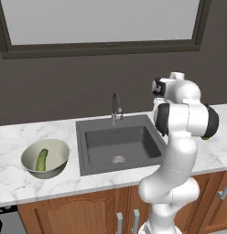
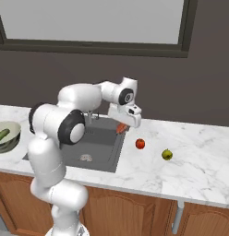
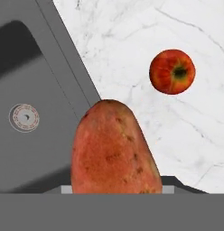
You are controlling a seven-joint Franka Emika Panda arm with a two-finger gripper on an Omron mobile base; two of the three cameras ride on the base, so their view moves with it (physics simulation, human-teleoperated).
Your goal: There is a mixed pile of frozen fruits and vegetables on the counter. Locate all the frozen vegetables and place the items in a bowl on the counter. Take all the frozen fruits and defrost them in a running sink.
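End effector (image 2: 122, 127) pinching the orange-red oblong vegetable (image 3: 114, 149), raised above the sink's (image 2: 100, 143) right rim. In the hand view, the red round fruit (image 3: 172, 71) lies on the tabletop (image 3: 132, 36) at 1 o'clock from the held piece and the drain (image 3: 24, 117) at 9 o'clock. The cucumber (image 1: 41, 160) rests inside the bowl (image 1: 60, 153); the pear (image 2: 167, 155) lies near the red fruit.

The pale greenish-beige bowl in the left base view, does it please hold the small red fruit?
No, the pale greenish-beige bowl holds the dark-green cucumber.
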